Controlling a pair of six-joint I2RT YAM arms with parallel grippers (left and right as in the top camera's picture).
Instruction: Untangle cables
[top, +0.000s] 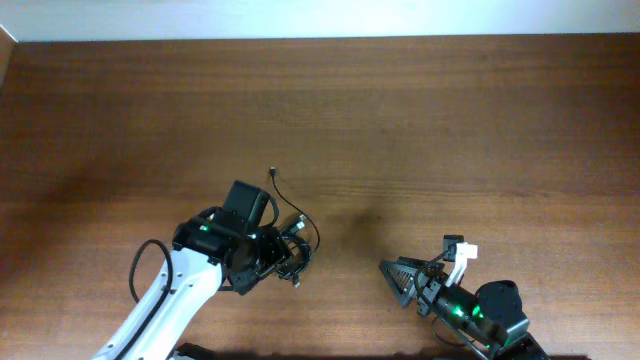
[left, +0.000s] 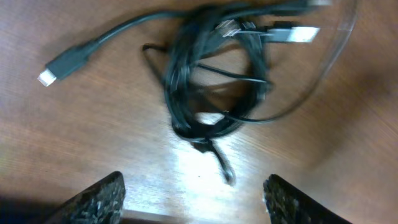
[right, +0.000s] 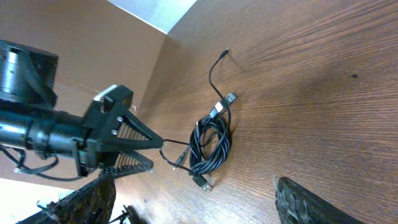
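Cables (left: 179, 99) beneath low left end effector (left: 194, 193)

Dark brown wooden table (top: 420, 110) fills nearly the whole overhead view, with the grain running left to right. A thin pale wall strip (top: 320, 18) runs along the far edge. There is 1 faint darker patch (top: 372, 218) on the wood near center.

Left wrist view: same wood up close, slightly glossy, with 1 whitish glare spot (left: 186, 158).

Right wrist view: a lighter brown panel (right: 112, 37) rises at the table's side and meets the tabletop in a straight seam. Above it is a pale bluish-white surface (right: 155, 9). There is 1 small dark speck (right: 353, 76) on the wood. Lighting is even and soft, with no hard shadows.
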